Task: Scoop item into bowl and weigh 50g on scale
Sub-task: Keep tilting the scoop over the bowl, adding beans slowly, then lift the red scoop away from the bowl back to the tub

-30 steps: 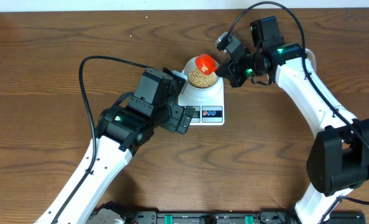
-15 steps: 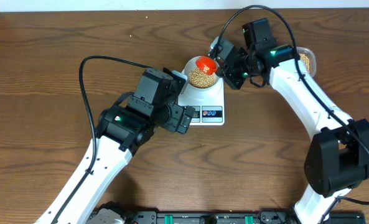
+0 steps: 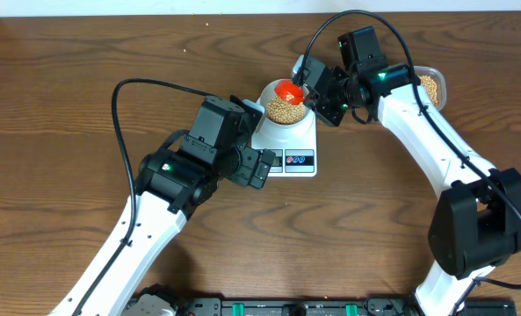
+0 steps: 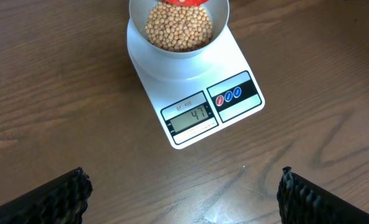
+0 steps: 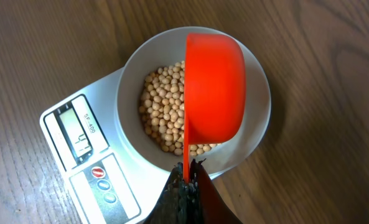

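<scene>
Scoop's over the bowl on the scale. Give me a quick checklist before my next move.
1. Right gripper shut on red plastic scoop handle: ok.
2. Scoop above small white round bowl: ok.
3. Bowl sitting on flat white rectangular scale: ok.
4. Display at target: not ok, reads 47.
5. Tan round beans left in scoop: cannot tell, inside hidden.
6. Left gripper open, clear of scale: ok.

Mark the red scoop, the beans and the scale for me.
red scoop (image 5: 214, 81): right wrist view, outer wall of its cup.
beans (image 5: 162, 118): right wrist view, middle of the visible pile.
scale (image 4: 163, 90): left wrist view, bare white top behind the display.
</scene>
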Robot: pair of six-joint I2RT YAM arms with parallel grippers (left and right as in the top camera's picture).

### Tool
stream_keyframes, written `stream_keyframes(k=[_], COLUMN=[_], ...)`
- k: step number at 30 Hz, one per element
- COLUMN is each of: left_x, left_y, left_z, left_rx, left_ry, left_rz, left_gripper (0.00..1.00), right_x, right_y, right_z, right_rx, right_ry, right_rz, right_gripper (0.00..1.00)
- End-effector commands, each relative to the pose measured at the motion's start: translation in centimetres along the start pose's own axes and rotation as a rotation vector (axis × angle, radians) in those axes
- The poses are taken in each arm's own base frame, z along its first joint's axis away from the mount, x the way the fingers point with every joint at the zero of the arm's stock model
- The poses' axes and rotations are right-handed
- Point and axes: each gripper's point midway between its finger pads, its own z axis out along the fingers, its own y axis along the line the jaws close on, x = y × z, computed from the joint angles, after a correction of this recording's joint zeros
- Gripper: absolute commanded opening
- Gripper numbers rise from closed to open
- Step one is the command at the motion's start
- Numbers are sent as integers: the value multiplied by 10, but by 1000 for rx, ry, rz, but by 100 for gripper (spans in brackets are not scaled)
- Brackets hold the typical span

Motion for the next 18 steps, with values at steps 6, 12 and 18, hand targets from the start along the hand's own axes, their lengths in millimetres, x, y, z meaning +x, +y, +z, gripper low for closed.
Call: stream_keyframes(k=[6,12,18], left_x=[4,4,3], left_y=[0,0,0], left_z=[3,3,3], left_rx=[4,4,4], left_ry=[17,17,17], left_rz=[11,11,11], left_gripper=[98,98,98], right_x=[-18,-18,-19], right_y=[0,0,0], right_z=[-12,-12,-12], right_rx=[23,24,26], right_ry=[-38,-39,-39], right_rz=[-98,-136,-215], right_gripper=[1,1,1])
